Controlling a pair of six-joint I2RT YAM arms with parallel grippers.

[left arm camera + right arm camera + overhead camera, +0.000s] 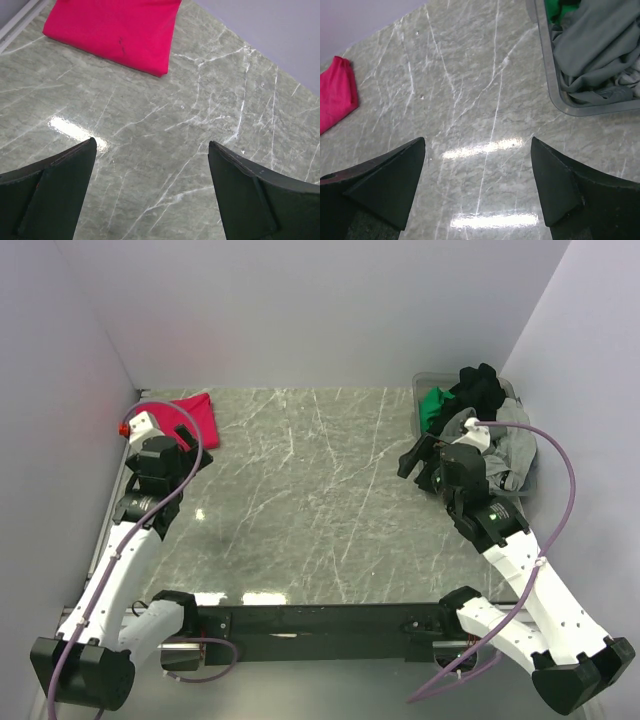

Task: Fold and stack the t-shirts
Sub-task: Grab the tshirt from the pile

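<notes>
One folded, a tubful left.
From above, we see a folded magenta-red cloth t-shirt (195, 415) at the far left corner of the marble table (300, 500); crumpled black, green and grey t-shirts (480, 405) fill the clear plastic tub (417, 390) at the far right edge. Left wrist: only that shirt beyond the gaping, empty left gripper (151, 145). Right wrist: also the tub, beside the equally wide, empty right gripper (477, 142).
</notes>
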